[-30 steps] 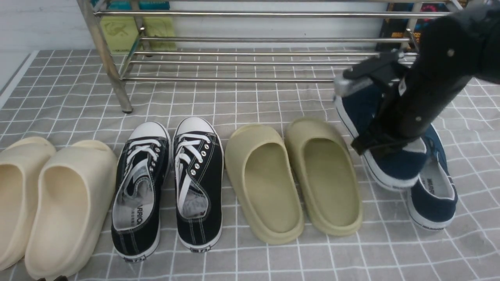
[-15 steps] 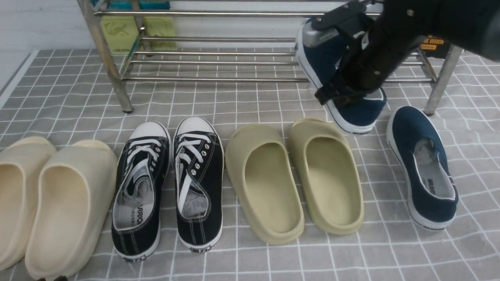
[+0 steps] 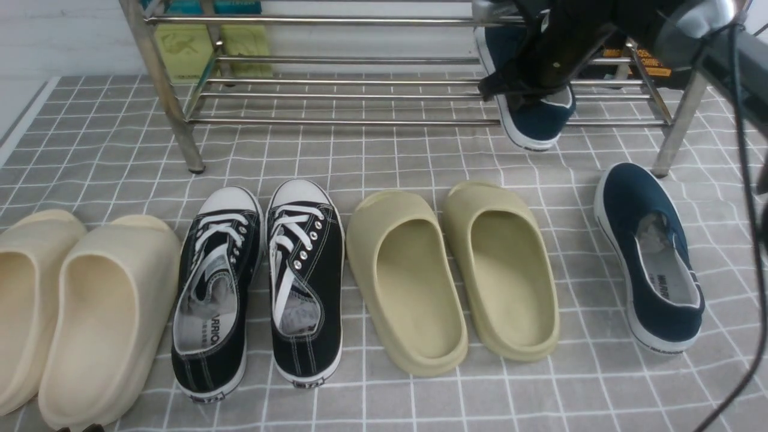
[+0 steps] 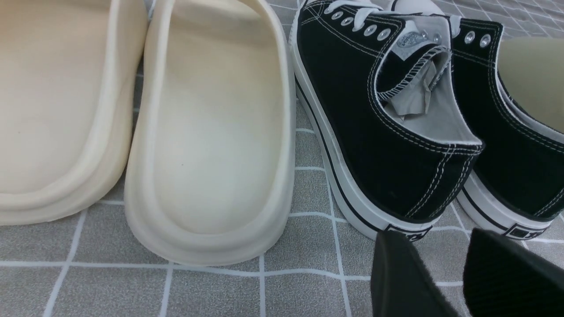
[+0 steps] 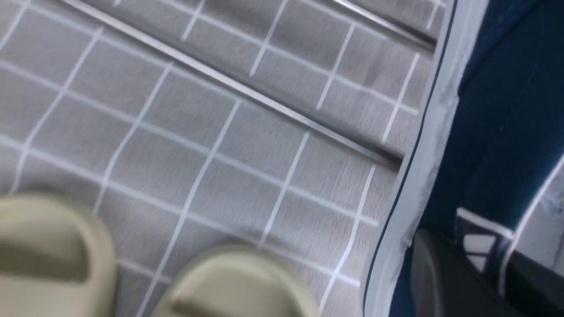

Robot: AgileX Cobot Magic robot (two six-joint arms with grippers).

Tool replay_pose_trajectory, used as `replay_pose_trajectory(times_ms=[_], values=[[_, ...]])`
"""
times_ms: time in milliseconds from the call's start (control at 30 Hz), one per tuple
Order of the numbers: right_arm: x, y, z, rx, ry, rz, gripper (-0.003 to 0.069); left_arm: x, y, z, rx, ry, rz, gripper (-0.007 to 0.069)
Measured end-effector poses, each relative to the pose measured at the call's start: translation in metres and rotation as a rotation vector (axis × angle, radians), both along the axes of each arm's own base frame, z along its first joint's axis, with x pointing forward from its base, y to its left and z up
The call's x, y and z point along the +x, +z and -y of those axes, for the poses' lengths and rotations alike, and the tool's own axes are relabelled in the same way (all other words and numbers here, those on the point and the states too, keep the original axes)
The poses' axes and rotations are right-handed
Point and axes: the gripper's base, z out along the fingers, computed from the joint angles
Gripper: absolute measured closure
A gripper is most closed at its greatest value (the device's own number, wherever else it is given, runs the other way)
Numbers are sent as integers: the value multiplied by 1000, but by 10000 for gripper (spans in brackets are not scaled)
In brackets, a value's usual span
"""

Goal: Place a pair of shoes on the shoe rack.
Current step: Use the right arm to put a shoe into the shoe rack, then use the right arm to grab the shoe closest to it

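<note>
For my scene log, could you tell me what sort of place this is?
Probably a staged entryway: a silver shoe rack, black sneakers and olive slides lined up, on grey checked cloth.

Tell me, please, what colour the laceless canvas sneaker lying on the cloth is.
The sneaker is navy blue; the front view shows it best.

The left black lace-up sneaker (image 3: pixel 210 288) shows "ARRIO" printed on its grey insole. The navy slip-on (image 3: pixel 654 258) lying on the table at the right has dark insole print beginning "WA"; the rest is unclear. The sneakers' heel labels (image 4: pixel 407 231) are unreadable.
</note>
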Motion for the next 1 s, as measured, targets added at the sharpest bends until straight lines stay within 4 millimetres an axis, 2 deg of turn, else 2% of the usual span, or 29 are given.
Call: replay_pose_trajectory(times_ms=[133, 233, 367, 433, 467, 500, 567, 600, 633, 700, 733, 767, 833, 867, 900, 967, 1000], values=[[4, -11, -1, -3, -1, -12, 565, 0, 0, 0, 0, 0, 0, 386], [6, -7, -2, 7, 0, 20, 449, 0, 0, 0, 0, 0, 0, 386], [-6, 18, 1, 17, 1, 52, 211, 0, 0, 0, 0, 0, 0, 386], [-22, 37, 6, 25, 3, 58, 122, 0, 0, 0, 0, 0, 0, 386], [-22, 35, 6, 22, 3, 49, 114, 0, 0, 0, 0, 0, 0, 386], [-40, 59, 12, 28, 2, 63, 62, 0, 0, 0, 0, 0, 0, 386], [-62, 87, 24, 33, -9, 72, 39, 0, 0, 0, 0, 0, 0, 386], [-65, 92, 25, 35, -10, 77, 39, 0, 0, 0, 0, 0, 0, 386], [-80, 107, 36, 45, -39, 70, 39, 0, 0, 0, 0, 0, 0, 386], [-100, 121, 53, 65, -100, 44, 48, 0, 0, 0, 0, 0, 0, 386], [-106, 121, 61, 70, -132, 20, 59, 0, 0, 0, 0, 0, 0, 386], [-115, 118, 70, 55, -166, -37, 74, 0, 0, 0, 0, 0, 0, 386], [-123, 93, 80, 26, -204, -162, 96, 0, 0, 0, 0, 0, 0, 386], [-123, 93, 81, 27, -206, -161, 96, 0, 0, 0, 0, 0, 0, 386], [-128, 58, 85, -11, -218, -285, 113, 0, 0, 0, 0, 0, 0, 386], [-138, 14, 87, -58, -222, -433, 130, 0, 0, 0, 0, 0, 0, 386], [-139, 10, 87, -62, -223, -446, 132, 0, 0, 0, 0, 0, 0, 386]])
